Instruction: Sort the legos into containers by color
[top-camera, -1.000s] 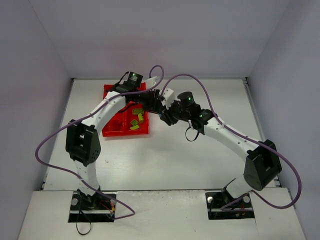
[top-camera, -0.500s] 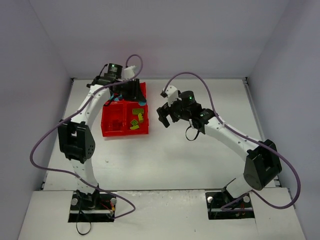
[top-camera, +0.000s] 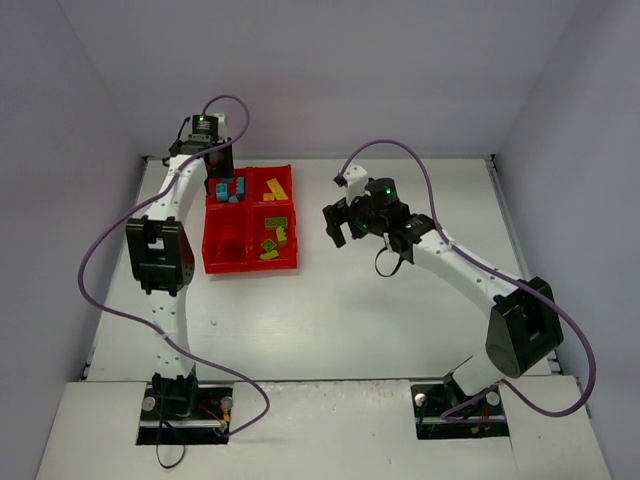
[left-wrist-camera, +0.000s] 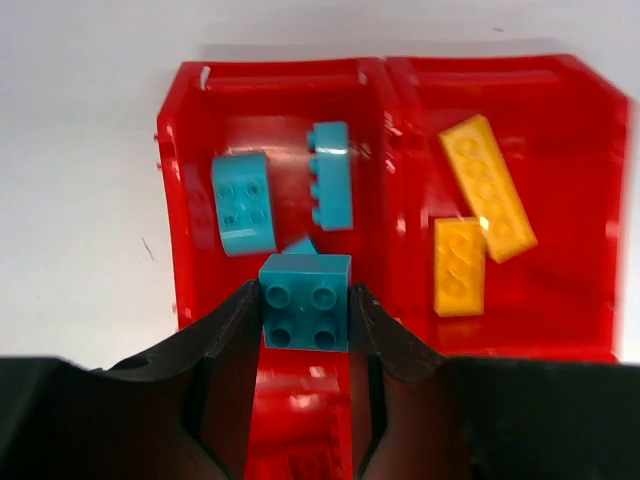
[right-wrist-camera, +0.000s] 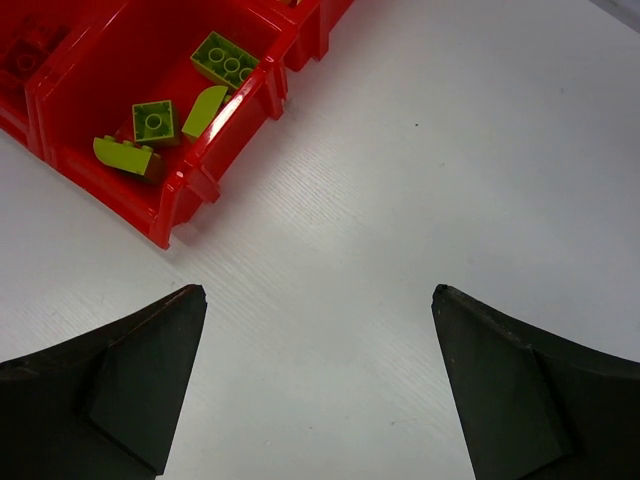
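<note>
The containers are four compartments of one red tray (top-camera: 251, 264) (left-wrist-camera: 385, 120) (right-wrist-camera: 168, 214). My left gripper (left-wrist-camera: 303, 292) (top-camera: 218, 186) is shut on a cyan-blue square lego (left-wrist-camera: 306, 315), held above the far left compartment. Three more blue legos (left-wrist-camera: 243, 203) (left-wrist-camera: 330, 188) lie in that compartment. Two yellow legos (left-wrist-camera: 487, 187) (left-wrist-camera: 459, 266) lie in the far right one. Several green legos (right-wrist-camera: 225, 60) (top-camera: 271, 241) sit in the near right one. My right gripper (right-wrist-camera: 318, 290) (top-camera: 335, 222) is open over bare table, right of the tray, holding nothing.
Red bricks (right-wrist-camera: 25, 60) show dimly in the near left compartment. White walls enclose the table on three sides. The left arm's purple cable (top-camera: 100, 260) loops out to the left, and the right arm's cable (top-camera: 420, 185) arcs over its wrist.
The two grippers, close together over the tray's right edge, have parted. My left arm swung left and back with the blue lego. My right gripper opened and drew off to the right.
</note>
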